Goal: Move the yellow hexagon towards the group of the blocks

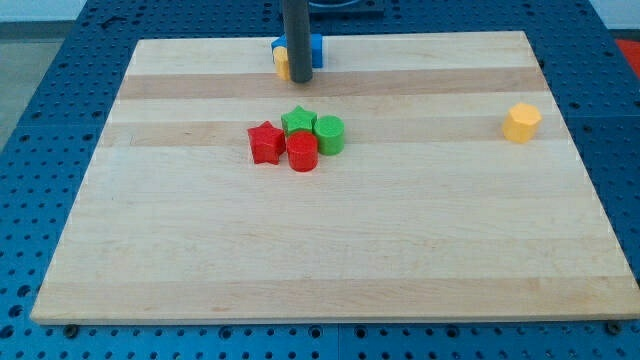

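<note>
The desk is a pale wooden board on a blue perforated base, and it fills most of the view. The rod comes down from the view's top, and my tip sits near the desk's top edge, a little left of centre. There is no hand on this arm, so nothing is held; the tip is bare.

Right behind the tip, partly hidden by the rod, two blue blocks and a yellow block stand together; their shapes cannot be made out. The yellow one shows just to the view's left of the tip, seemingly touching it.

Below the tip, toward the view's bottom, a tight group stands: a red star on the view's left, a green star, a green cylinder on the view's right, and a red cylinder in front. They touch or nearly touch one another.

The yellow hexagon lies far to the view's right of the tip and slightly lower, near the desk's right edge, well apart from the group.
</note>
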